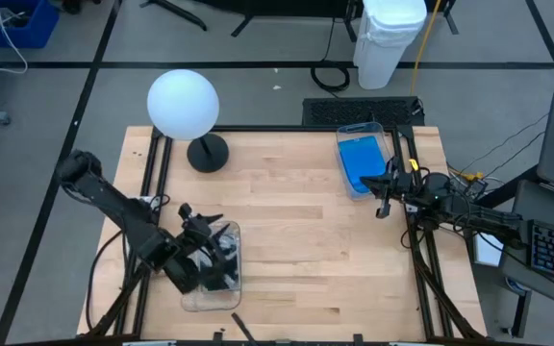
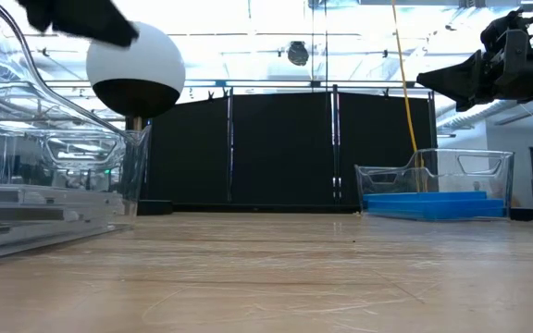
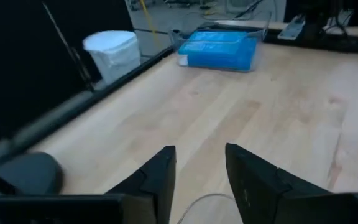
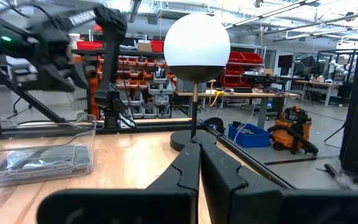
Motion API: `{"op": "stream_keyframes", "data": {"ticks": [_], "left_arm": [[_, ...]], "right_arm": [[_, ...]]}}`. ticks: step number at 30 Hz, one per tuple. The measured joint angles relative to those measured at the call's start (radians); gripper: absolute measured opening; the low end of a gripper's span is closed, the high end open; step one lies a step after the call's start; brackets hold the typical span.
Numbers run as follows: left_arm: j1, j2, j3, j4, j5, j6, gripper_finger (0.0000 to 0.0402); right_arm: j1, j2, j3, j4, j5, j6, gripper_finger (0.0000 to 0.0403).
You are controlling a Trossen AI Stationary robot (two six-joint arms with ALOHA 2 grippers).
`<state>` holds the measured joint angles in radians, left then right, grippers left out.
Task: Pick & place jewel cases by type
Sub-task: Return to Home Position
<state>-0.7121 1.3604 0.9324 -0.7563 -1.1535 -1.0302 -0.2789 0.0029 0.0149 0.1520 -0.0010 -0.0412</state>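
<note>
Blue jewel cases [image 1: 361,161] lie stacked flat in a clear bin [image 1: 373,128] at the table's far right; they also show in the low view [image 2: 433,203] and the left wrist view [image 3: 219,48]. Dark jewel cases [image 1: 221,264] lie in a second clear bin [image 1: 210,300] at the near left, seen flat in the right wrist view [image 4: 42,158]. My left gripper [image 1: 210,234] hovers open over that bin, its fingers [image 3: 160,171] pointing toward the blue bin. My right gripper [image 1: 383,197] hangs shut and empty beside the blue bin, raised above the table [image 2: 489,69].
A white globe lamp [image 1: 183,104] on a black base [image 1: 208,154] stands at the far left of the table. A white bucket [image 1: 390,38] sits on the floor beyond the far edge. Bare wood [image 1: 296,240] lies between the two bins.
</note>
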Motion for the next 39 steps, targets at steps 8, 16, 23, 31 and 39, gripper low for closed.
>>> {"op": "stream_keyframes", "data": {"ticks": [8,16,23,31,39], "left_arm": [[0.122,-0.359,-0.468,0.766,0.256,0.485,0.0058],[0.339,-0.749,-0.752,1.073,0.613,0.83,0.0013],[0.461,-1.019,-0.899,1.023,0.814,0.865,0.002],[0.517,-1.183,-0.921,0.822,0.844,0.857,0.0017],[0.516,-1.211,-0.92,0.816,0.883,0.95,0.0007]], "right_arm": [[0.0,0.0,0.0,0.0,0.0,0.0,0.0004],[0.0,0.0,0.0,0.0,0.0,0.0,0.0004],[0.0,0.0,0.0,0.0,0.0,0.0,0.0004],[0.0,0.0,0.0,0.0,0.0,0.0,0.0004],[0.0,0.0,0.0,0.0,0.0,0.0,0.0004]]}}
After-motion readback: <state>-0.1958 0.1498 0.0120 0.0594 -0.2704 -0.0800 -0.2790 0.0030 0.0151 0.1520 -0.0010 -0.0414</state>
